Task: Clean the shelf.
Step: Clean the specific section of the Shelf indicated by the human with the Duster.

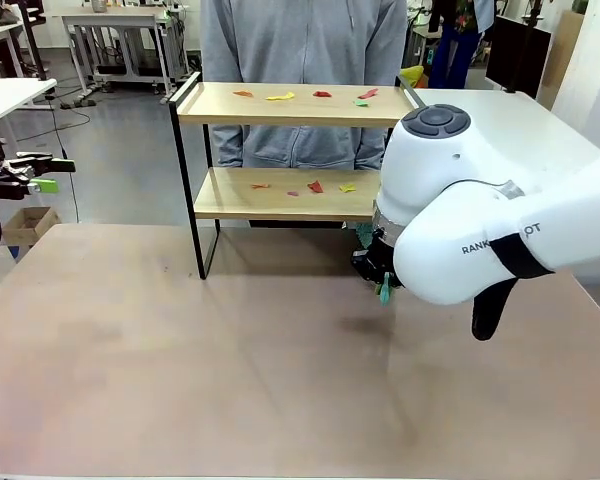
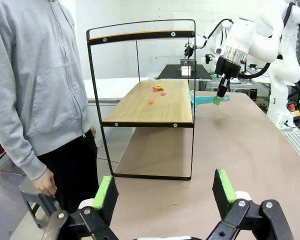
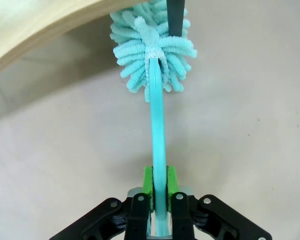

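The shelf (image 1: 220,105) stands at the table's far side, a black frame holding two light wood boards. Small coloured paper scraps (image 1: 280,96) lie on the top board, and more scraps (image 1: 315,186) on the lower one. My right gripper (image 3: 159,187) is shut on the handle of a teal duster (image 3: 157,125). The fluffy duster head (image 3: 152,45) sits just below the lower board's edge, beside a black frame leg. In the front view this gripper (image 1: 378,275) hangs at the shelf's right end. My left gripper (image 2: 165,192) is open and empty, far left of the table (image 1: 50,172).
A person in a grey hoodie (image 1: 300,60) stands behind the shelf, one hand (image 2: 46,182) hanging down. The brown table surface (image 1: 230,360) in front of the shelf is bare. A white table (image 1: 520,120) adjoins at the right.
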Motion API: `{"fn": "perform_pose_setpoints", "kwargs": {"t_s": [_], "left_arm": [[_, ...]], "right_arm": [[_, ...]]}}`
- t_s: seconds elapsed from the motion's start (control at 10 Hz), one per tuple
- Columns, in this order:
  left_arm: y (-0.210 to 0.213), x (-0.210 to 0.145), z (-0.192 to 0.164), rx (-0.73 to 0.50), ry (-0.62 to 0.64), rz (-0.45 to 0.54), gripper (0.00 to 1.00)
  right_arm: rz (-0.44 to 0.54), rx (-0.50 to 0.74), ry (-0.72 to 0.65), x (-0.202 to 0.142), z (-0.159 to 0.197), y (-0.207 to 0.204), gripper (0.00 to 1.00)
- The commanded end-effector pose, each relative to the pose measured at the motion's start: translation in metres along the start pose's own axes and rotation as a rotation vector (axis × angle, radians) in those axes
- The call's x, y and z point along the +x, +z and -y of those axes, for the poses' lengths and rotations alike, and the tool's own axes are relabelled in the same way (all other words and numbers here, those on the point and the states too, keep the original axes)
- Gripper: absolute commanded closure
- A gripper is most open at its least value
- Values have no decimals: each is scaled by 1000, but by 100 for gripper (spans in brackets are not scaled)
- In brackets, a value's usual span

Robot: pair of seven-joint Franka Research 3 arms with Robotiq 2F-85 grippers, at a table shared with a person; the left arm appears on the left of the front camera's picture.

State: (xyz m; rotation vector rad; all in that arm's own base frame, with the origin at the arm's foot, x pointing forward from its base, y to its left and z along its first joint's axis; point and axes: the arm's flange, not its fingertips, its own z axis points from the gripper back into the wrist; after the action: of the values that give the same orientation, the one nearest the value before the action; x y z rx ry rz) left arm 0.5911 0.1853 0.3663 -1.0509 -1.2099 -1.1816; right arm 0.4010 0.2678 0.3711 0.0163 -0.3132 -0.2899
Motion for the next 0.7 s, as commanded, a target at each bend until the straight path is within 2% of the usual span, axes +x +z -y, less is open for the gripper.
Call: {"fn": "perform_pose_setpoints", "kwargs": {"t_s": [0.0, 0.2, 0.3, 0.4, 0.6], "left_arm": [[0, 2, 1, -1, -4, 1, 0], [0, 2, 1, -1, -4, 1, 0], [0, 2, 1, -1, -4, 1, 0], [0, 2, 1, -1, -4, 1, 0], [0, 2, 1, -1, -4, 1, 0]], "right_arm": [[-28, -22, -7, 4, 2, -14, 87], [-9, -7, 1, -1, 0, -5, 87], [38, 87, 8, 0, 1, 6, 87], [89, 126, 34, -3, 9, 21, 87], [106, 170, 73, -8, 18, 35, 87]]}}
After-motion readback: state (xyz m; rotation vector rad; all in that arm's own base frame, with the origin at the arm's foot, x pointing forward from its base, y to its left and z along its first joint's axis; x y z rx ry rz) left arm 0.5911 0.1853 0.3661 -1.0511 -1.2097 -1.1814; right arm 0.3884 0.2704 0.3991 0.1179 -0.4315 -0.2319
